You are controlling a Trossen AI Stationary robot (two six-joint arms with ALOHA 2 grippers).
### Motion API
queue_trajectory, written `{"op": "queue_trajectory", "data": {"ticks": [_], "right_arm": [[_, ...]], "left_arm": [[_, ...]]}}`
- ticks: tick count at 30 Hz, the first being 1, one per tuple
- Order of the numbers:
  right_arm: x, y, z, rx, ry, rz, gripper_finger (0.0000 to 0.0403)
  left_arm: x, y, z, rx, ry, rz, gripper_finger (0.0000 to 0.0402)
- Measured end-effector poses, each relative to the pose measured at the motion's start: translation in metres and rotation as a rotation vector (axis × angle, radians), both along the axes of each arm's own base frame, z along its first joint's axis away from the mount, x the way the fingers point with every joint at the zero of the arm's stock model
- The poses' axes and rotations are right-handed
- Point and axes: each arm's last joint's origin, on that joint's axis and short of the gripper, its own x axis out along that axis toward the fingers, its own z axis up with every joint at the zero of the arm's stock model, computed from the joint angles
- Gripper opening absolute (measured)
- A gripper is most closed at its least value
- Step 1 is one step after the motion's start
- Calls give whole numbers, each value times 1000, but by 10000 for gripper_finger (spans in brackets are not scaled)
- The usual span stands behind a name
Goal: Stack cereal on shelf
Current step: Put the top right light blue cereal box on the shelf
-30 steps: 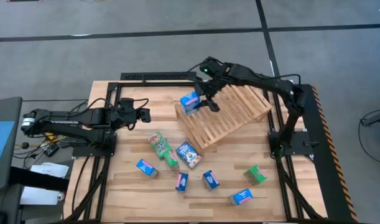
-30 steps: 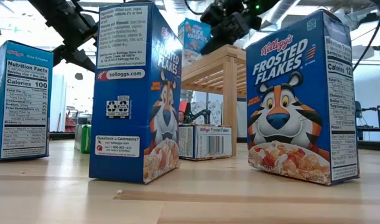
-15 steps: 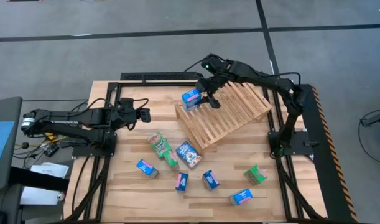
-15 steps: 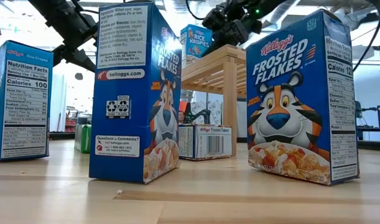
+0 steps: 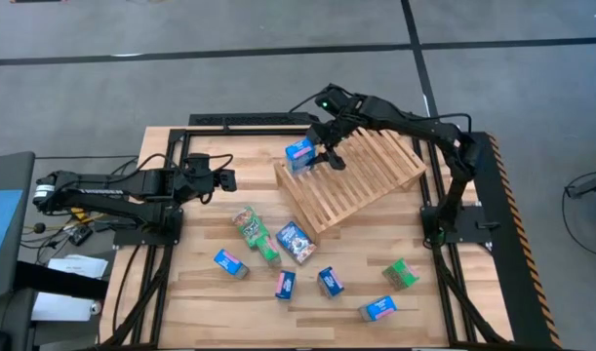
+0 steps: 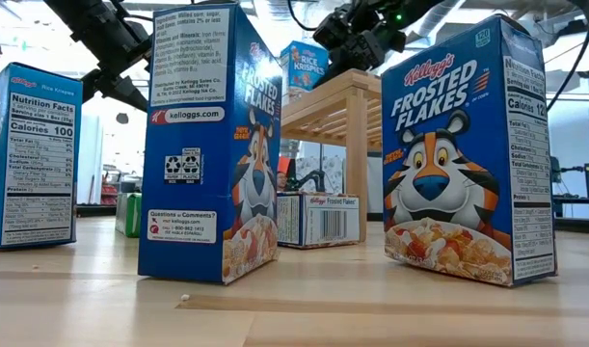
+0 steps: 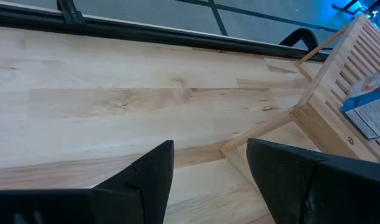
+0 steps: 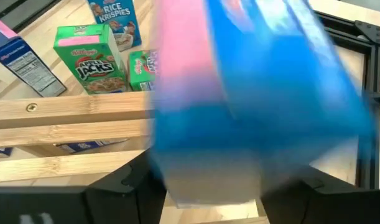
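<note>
A small blue cereal box (image 5: 299, 151) (image 6: 304, 66) stands at the raised far-left end of the slatted wooden shelf (image 5: 356, 180) (image 6: 337, 106). My right gripper (image 5: 315, 156) (image 8: 221, 171) is open, its fingers on either side of this box (image 8: 239, 93), which shows blurred in the right wrist view. Several more cereal boxes, blue and green, lie or stand on the table in front of the shelf. My left gripper (image 5: 225, 178) (image 7: 209, 168) waits open over bare tabletop at the left, holding nothing. My right gripper comes at the blue box slanting down from the table's right, one finger (image 8: 124, 183) on each side of it. A gap shows beside the other finger (image 8: 308, 186). I cannot tell whether either finger touches the box. The box's lower end sits on the shelf's slats (image 8: 65, 127).
Two green boxes (image 5: 249, 222) (image 5: 269, 249) and a blue one (image 5: 296, 242) lie just in front of the shelf. More boxes (image 5: 229, 263) (image 5: 285, 285) (image 5: 330, 282) (image 5: 402, 275) (image 5: 378, 309) are scattered toward the near edge. A black frame (image 5: 249, 121) runs along the far edge.
My right gripper has shifted slightly toward the table's far edge with the blue box. The box now sits a little lower, at the shelf's raised end.
</note>
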Motion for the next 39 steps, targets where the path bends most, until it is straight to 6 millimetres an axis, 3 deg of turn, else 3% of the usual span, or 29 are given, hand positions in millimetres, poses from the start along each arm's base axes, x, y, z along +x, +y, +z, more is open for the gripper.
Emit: {"op": "queue_trajectory", "data": {"ticks": [22, 33, 39], "right_arm": [[-2, 1, -2, 5, 49, -36, 247], [2, 8, -4, -48, 93, -76, 334], [-2, 14, 2, -50, 102, -74, 344]], "left_arm": [[0, 0, 0, -1, 4, -8, 192], [0, 0, 0, -2, 4, -10, 192], [0, 0, 0, -1, 4, -10, 192]]}}
